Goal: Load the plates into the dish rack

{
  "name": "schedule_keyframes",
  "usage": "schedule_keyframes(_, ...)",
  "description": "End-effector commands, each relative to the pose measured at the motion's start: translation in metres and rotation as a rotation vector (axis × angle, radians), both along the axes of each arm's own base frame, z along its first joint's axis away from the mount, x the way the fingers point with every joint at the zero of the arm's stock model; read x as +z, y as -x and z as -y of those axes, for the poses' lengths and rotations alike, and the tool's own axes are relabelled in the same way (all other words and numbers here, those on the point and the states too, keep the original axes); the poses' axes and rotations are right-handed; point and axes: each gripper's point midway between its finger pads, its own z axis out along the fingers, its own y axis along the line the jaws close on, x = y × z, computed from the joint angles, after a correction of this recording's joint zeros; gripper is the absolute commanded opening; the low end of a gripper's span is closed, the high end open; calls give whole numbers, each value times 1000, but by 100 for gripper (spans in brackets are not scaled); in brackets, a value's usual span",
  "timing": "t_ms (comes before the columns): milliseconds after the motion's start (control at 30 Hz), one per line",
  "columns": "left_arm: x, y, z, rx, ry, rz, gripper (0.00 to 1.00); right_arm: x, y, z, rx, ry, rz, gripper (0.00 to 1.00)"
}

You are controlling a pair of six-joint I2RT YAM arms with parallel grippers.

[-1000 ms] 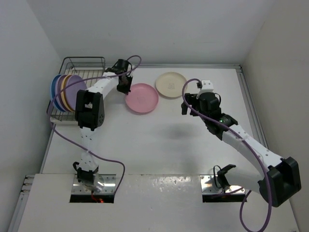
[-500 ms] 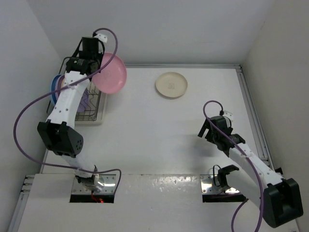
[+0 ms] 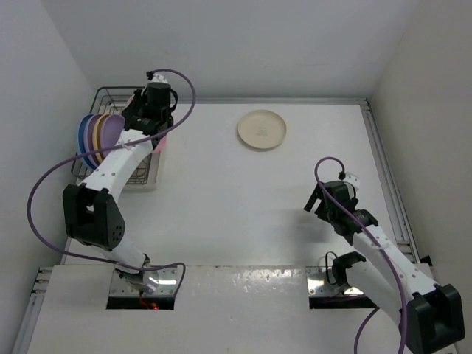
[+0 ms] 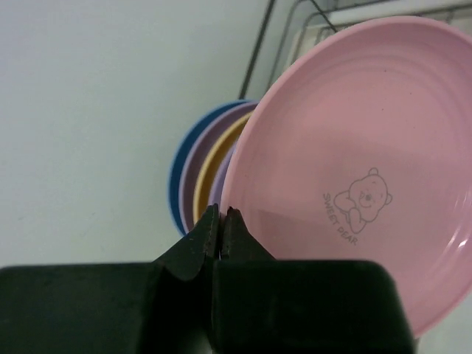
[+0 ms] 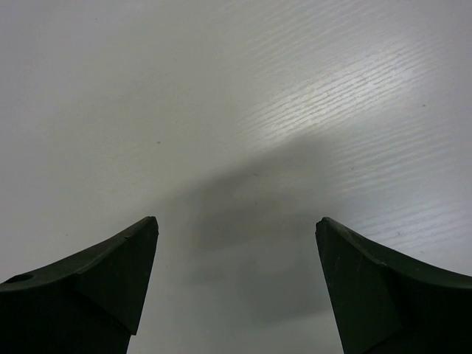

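One pink plate (image 4: 354, 169) hangs rim-pinched in the left tool (image 4: 222, 217); right tool (image 5: 236, 221) gapes wide.

A white matte table (image 3: 243, 214) stands closed in by three plain white walls: the back wall (image 3: 243, 44), the left wall (image 3: 29, 88) and the right wall (image 3: 435, 88). The near strip (image 3: 243, 295) is glossy and reflects light. Soft shadows lie on the table.
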Motion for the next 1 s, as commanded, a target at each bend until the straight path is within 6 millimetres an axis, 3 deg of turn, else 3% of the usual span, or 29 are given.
schedule_keyframes(0,58,23,-29,173,-74,155,0,20,-11,-1,-10,2,57,88)
schedule_keyframes(133,88,26,-30,167,-90,186,0,21,-13,2,-20,10,76,88)
schedule_keyframes(233,96,31,-32,173,-107,181,0,19,-14,2,-25,9,74,88)
schedule_keyframes(400,89,37,-47,182,-167,138,0,21,-16,2,-13,19,78,88)
schedule_keyframes(433,79,36,-49,160,-184,105,0,22,-16,2,-13,18,81,88)
schedule_keyframes(533,82,44,-60,163,-260,106,0,20,-14,4,-7,32,76,88)
schedule_keyframes(567,69,45,-60,145,-286,72,0,21,-13,5,-9,37,77,88)
schedule_keyframes(633,64,46,-66,147,-313,61,0,19,-11,6,-11,40,75,88)
schedule_keyframes(967,37,39,-65,68,-359,36,0,20,-11,9,-29,37,99,88)
